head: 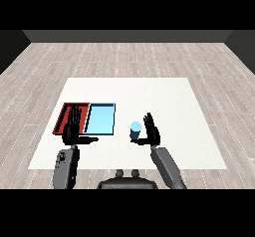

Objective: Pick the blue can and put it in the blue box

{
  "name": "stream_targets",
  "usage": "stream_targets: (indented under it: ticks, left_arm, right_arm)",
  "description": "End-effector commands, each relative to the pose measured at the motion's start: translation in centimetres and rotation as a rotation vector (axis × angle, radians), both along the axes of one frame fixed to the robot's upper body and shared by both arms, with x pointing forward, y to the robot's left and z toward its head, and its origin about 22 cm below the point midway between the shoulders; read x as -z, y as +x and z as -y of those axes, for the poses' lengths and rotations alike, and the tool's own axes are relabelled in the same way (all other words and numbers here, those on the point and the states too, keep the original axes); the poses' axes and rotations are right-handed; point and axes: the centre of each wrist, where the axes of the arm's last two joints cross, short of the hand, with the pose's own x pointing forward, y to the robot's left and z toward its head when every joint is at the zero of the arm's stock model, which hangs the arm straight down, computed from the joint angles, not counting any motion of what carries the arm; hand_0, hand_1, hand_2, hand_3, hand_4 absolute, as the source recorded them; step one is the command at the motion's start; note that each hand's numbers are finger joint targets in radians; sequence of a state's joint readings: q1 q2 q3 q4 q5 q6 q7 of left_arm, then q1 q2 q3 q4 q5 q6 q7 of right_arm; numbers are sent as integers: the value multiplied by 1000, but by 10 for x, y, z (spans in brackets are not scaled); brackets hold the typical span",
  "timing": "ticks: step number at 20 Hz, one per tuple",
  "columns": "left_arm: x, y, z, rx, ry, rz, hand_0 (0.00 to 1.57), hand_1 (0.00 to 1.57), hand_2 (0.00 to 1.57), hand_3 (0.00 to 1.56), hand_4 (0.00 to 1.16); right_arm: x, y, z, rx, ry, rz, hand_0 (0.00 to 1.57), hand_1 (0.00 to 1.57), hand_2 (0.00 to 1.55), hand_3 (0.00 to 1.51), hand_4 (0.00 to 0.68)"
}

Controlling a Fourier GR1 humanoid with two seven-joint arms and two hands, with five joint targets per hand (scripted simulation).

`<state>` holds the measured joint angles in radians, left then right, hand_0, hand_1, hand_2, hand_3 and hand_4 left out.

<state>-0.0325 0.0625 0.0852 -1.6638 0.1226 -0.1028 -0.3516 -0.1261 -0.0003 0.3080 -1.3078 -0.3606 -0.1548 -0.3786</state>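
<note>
A: Any writing or brand on anything?

B: None that I can read. The blue can [135,129] shows a pale top and a darker blue side, and it is too small for me to make out any label on it.

A: Start with what is nearest, then.

B: Two grey forearms come in from the lower corners. The right hand [151,131] stands upright on the near part of the white table [164,96], fingers straight and pointing up, thumb reaching out to the left beneath the can.

A: Is it holding the can?

B: The fingers are spread, not curled round it. The can stands upright just to the left of the palm, above the thumb. Whether the thumb or palm actually touches it I cannot tell.

A: And the other hand?

B: The left hand [73,127] is also up with straight fingers, its thumb stretched to the right. It holds nothing. It overlaps the near edge of the red tray [65,112], and I cannot tell if it touches the rim or hovers above it.

A: Where is the blue tray?

B: The light blue tray [100,119] lies just right of the red one, side by side and touching or nearly so. It sits between the two hands, slightly farther back. The can is on the table to its right, near it but outside it.

A: Beyond that?

B: The far half of the table, then grey wooden floor [129,57].
</note>
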Motion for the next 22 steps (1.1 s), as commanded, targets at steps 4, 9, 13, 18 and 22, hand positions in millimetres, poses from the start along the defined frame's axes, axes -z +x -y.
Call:
stream_targets:
  ticks: [4, 9, 13, 18, 22]
  left_arm:
    - [0, 2, -3, -25, 13, -8, 0, 0, 0, 0, 0]
    - [-9, -2, -11, -16, 3, 7, 0, 0, 0, 0, 0]
    - [13, 2, -11, -12, -4, 12, 0, 0, 0, 0, 0]
    - [-4, -14, 3, -9, -9, -9, 0, 0, 0, 0, 0]
    - [1, -9, -22, -17, -24, 1, 0, 0, 0, 0, 0]
  right_arm:
    - [11, 3, -4, -12, 12, -26, 0, 0, 0, 0, 0]
    - [5, 22, -20, -25, 20, -30, 0, 0, 0, 0, 0]
    - [19, 32, -24, -24, 34, -31, 0, 0, 0, 0, 0]
    - [4, 30, -33, -53, 23, -87, 0, 0, 0, 0, 0]
    - [20, 37, -35, -50, 13, -64, 0, 0, 0, 0, 0]
